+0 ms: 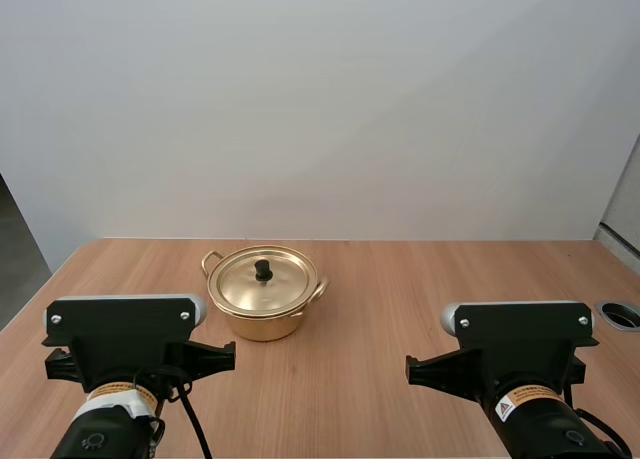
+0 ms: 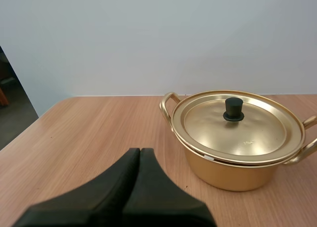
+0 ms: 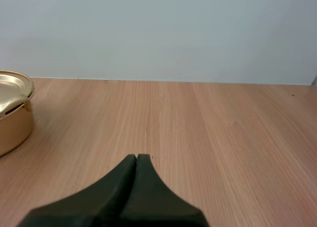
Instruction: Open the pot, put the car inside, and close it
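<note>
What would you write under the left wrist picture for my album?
Shut left gripper points toward a gold pot, lid on, on a wooden table.

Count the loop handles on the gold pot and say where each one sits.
2 on the gold pot: the left handle on its far-left side, the right handle opposite, on its near-right side. None looks hidden.

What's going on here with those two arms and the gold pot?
Nothing is being handled now. The pot sits on the table with its lid on. The left gripper is shut on nothing, short of the pot. The right gripper is also shut, over bare table off to the pot's side.
</note>
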Available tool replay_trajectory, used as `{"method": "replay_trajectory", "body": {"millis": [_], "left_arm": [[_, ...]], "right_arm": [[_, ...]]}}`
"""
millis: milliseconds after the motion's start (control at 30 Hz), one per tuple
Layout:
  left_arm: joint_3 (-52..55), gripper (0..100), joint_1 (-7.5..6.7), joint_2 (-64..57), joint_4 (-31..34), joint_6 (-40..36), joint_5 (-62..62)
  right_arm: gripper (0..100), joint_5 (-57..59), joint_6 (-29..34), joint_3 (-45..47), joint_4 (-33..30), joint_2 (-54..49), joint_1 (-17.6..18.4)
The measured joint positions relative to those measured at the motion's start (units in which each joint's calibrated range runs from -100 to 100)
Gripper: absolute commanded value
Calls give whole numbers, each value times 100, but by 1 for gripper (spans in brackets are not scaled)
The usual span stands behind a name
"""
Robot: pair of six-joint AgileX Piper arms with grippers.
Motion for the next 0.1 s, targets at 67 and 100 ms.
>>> {"method": "replay_trajectory", "body": {"millis": [67,100], "left_arm": [[0,0,0,0,0,0,0],[0,0,0,0,0,0,0]], "right_arm": [[0,0,0,0,0,0,0],[0,0,0,0,0,0,0]]}}
